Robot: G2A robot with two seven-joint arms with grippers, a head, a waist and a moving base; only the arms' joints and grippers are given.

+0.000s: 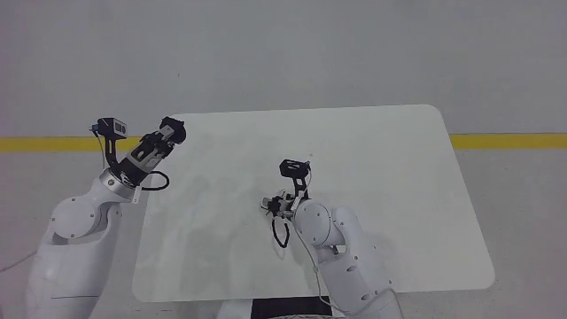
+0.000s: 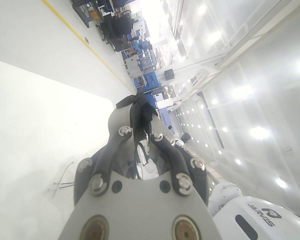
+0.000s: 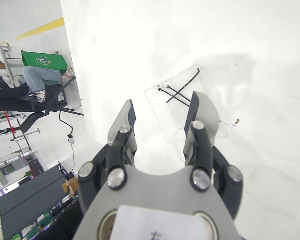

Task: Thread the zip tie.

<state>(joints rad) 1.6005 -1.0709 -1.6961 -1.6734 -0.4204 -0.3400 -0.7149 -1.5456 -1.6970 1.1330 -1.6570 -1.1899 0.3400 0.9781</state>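
Behind open right fingers (image 3: 205, 108), zip ties (image 3: 178, 91) partly hidden; left fingers (image 2: 122, 121) closed

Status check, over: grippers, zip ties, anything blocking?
Right gripper open, close by the crossed zip ties. Left gripper shut, at the table edge. Ties lying loose on a clear sheet. Nothing in the way.

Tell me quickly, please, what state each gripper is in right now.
Left gripper: shut, a black object at its fingertips.
Right gripper: open, empty.
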